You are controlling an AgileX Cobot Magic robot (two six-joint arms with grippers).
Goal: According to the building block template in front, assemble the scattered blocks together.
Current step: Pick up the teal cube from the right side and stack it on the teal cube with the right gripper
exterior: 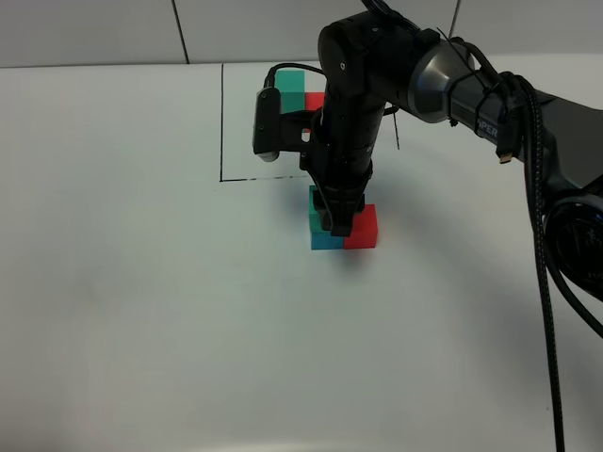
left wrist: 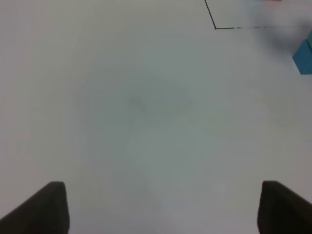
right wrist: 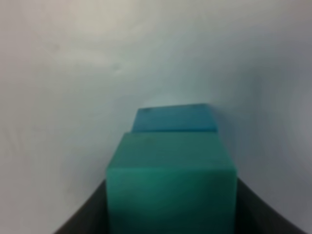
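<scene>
The template sits inside the black-line rectangle (exterior: pixel 222 122) at the back. Its teal-green cube (exterior: pixel 292 85) and red cube (exterior: pixel 315 99) show; its blue cube is hidden by the arm. In front of the frame, the loose teal-green block (exterior: pixel 317 205) sits on the loose blue block (exterior: pixel 325 242), with the loose red block (exterior: pixel 364 226) touching alongside. My right gripper (exterior: pixel 330 218) reaches down from above and is shut on the teal-green block (right wrist: pixel 170 170), with the blue block (right wrist: pixel 175 119) under it. My left gripper (left wrist: pixel 163 207) is open and empty over bare table.
The white table (exterior: pixel 141 282) spreads all round. The right arm and its cables (exterior: pixel 542 235) cross the right side. The left wrist view shows the frame's corner (left wrist: pixel 215 28) and the blue block's edge (left wrist: pixel 304 57) far off.
</scene>
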